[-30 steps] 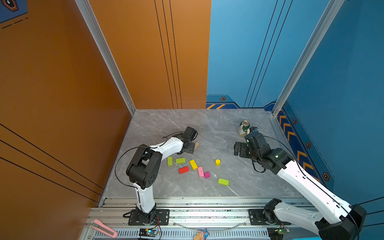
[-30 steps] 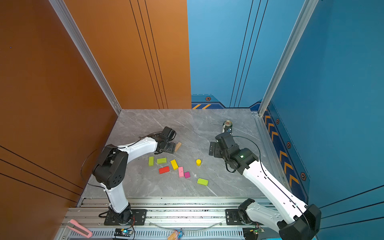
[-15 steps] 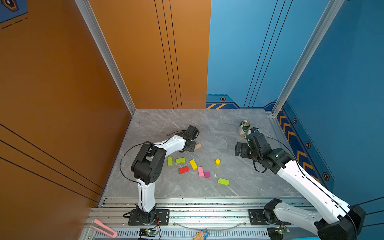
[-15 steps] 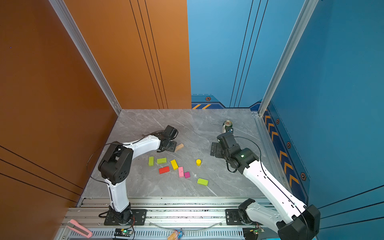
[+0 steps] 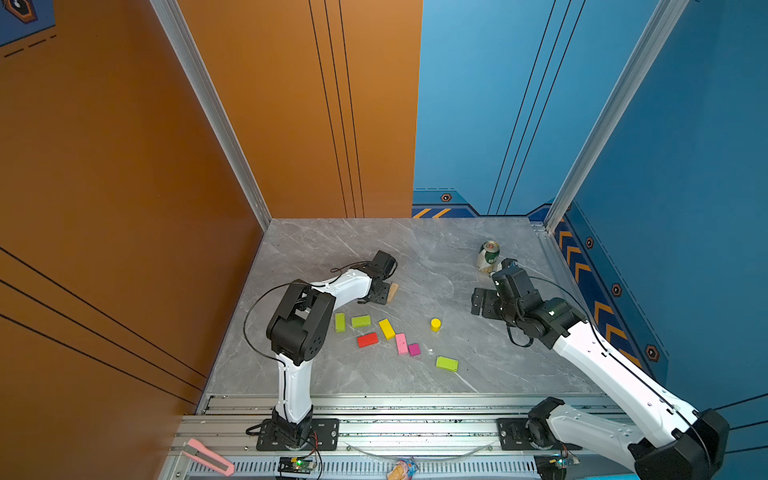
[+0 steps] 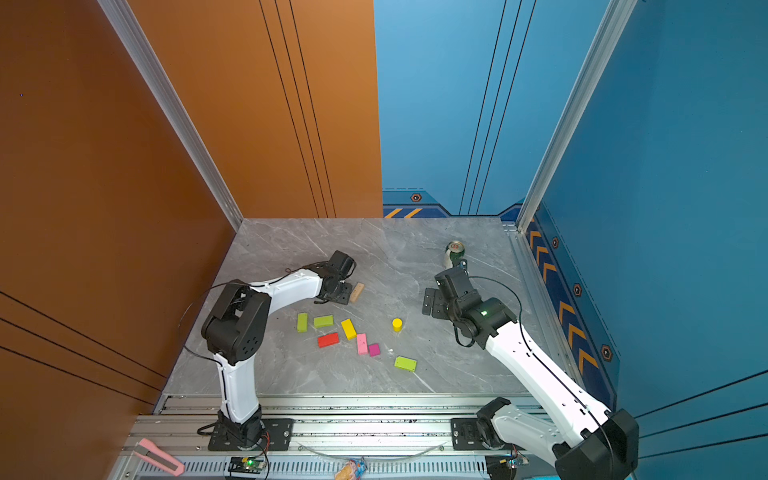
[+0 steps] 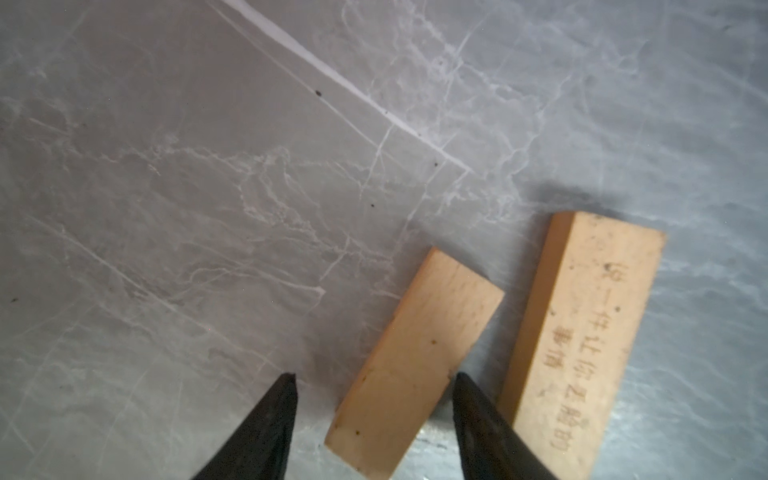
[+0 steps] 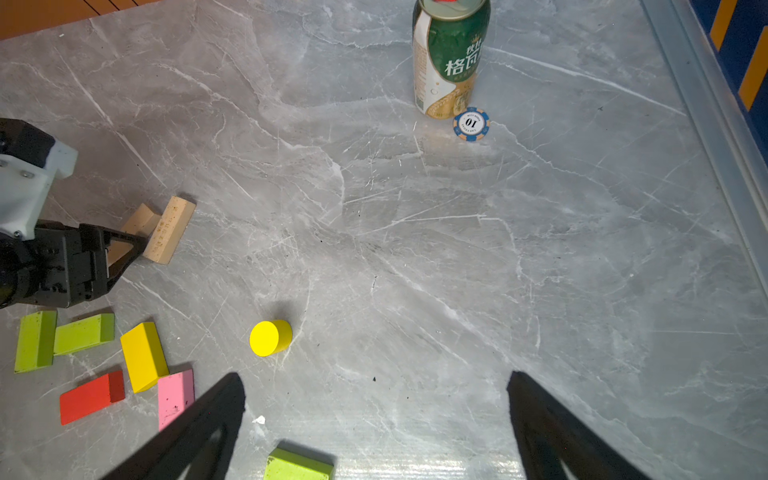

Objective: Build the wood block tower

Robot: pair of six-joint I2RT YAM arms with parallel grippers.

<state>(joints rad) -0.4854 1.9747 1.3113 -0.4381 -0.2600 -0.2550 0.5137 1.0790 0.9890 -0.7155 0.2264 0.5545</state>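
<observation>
My left gripper is open, its jaws either side of a plain tan bar lying flat; one finger touches the bar's edge and the other stands apart from it. A second tan bar with printed characters lies beside it. In a top view the loose wood blocks lie singly: two lime-green, yellow, red, pink, a magenta cube, another lime-green and a yellow cylinder. No block rests on another. My right gripper hangs wide open, holding nothing.
A green-white can stands at the back right with a blue poker chip at its foot. A pink utility knife and a snack packet lie on the front rail. Walls close in on three sides.
The left gripper's jaws have narrowed around the tan bar and the left arm's elbow has swung right. The right arm has hardly moved.
</observation>
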